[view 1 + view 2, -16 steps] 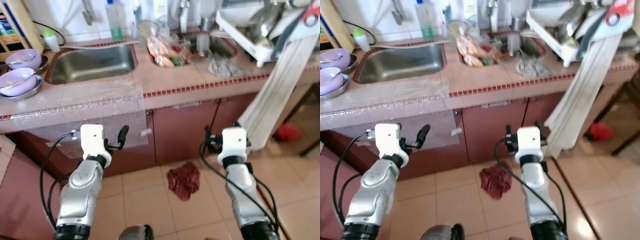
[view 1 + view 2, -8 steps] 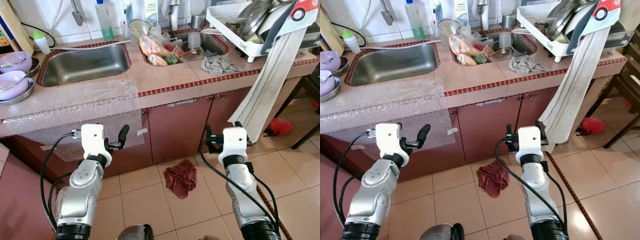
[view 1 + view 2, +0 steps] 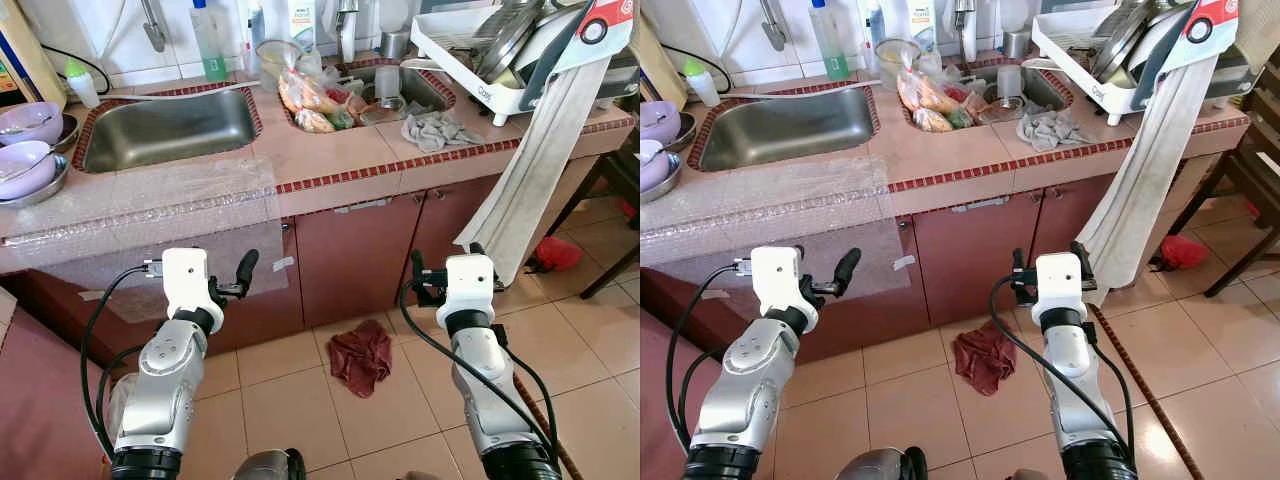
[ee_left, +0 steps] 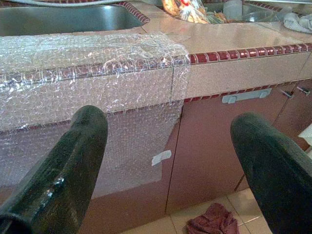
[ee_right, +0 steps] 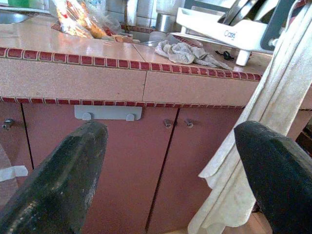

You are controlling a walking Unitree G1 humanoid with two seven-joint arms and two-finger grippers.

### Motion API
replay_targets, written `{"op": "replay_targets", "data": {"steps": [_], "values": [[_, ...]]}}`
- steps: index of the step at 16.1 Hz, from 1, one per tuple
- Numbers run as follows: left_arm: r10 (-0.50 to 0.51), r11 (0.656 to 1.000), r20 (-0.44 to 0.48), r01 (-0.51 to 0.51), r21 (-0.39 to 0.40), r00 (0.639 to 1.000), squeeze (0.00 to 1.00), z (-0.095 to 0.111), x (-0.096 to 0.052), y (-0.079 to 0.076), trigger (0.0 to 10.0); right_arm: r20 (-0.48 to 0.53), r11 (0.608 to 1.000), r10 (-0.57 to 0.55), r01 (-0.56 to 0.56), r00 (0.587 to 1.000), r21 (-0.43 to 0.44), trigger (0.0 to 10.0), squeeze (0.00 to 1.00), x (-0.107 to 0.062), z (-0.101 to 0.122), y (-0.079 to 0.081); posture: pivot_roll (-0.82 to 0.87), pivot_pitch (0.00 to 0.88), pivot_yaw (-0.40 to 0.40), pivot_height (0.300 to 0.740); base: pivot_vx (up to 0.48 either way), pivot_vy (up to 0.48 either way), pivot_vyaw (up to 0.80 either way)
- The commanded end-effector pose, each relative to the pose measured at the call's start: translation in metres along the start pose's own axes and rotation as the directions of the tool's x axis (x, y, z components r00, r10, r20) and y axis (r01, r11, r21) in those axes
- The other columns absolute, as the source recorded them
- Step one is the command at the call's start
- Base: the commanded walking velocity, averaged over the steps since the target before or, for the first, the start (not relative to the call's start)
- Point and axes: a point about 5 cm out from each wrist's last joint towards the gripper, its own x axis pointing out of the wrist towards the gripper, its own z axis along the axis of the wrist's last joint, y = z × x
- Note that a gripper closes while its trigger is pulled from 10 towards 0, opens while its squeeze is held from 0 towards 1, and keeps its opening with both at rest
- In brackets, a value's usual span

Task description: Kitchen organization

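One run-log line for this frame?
left gripper open, empty | right gripper open, empty | dark red rag on floor

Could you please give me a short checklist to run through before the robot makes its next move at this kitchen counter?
1. Left hand open and holding nothing: ok.
2. Right hand open and holding nothing: ok.
3. Floor ahead free of obstacles: not ok, a red rag lies below the cabinets.
4. Counter edge bare: not ok, bubble wrap drapes over it beside the sink.
5. Hanging towel away from the right arm: cannot tell, it hangs near.
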Motion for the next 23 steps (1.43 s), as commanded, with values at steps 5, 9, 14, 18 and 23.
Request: {"op": "replay_targets", "data": {"steps": [5, 9, 14, 18, 23], "values": [[0.006, 1.0, -0.002, -0.006, 0.004, 1.0, 0.0, 0.002, 0.0006, 0.0036, 10.0, -0.007, 1.0, -0.017, 0.017, 1.0, 0.007, 10.0, 0.0, 0.0009, -0.0001, -0.0017, -0.01, 0.0, 0.081, 0.74, 0.0, 0.0, 0.0], [0.006, 1.0, -0.002, -0.006, 0.004, 1.0, 0.0, 0.002, 0.0006, 0.0036, 10.0, -0.007, 1.0, -0.017, 0.017, 1.0, 0.007, 10.0, 0.0, 0.0009, -0.0001, -0.0017, -0.01, 0.0, 0.081, 0.74, 0.0, 0.0, 0.0], [0.006, 1.0, -0.002, -0.006, 0.004, 1.0, 0.0, 0.002, 0.0006, 0.0036, 10.0, -0.007, 1.0, -0.017, 0.017, 1.0, 0.007, 10.0, 0.0, 0.0009, -0.0001, -0.0017, -0.01, 0.0, 0.081, 0.74, 0.0, 0.0, 0.0], [0.009, 1.0, -0.005, -0.009, -0.004, 1.0, 0.0, -0.0032, 0.0064, 0.0001, 10.0, -0.019, 0.996, -0.016, 0.017, 1.0, 0.083, 10.0, 0.0, 0.0007, -0.0036, -0.0051, -0.03, 0.0, 0.059, 0.74, 0.0, 0.0, 0.0], [-0.012, 1.0, -0.013, 0.012, 0.02, 1.0, 0.0, -0.0063, 0.0061, -0.0024, 10.0, -0.022, 0.995, -0.036, 0.038, 0.999, 0.096, 10.0, 0.0, 0.0023, -0.004, -0.0058, -0.03, 0.0, 0.063, 0.74, 0.0, 0.0, 0.0]]}}
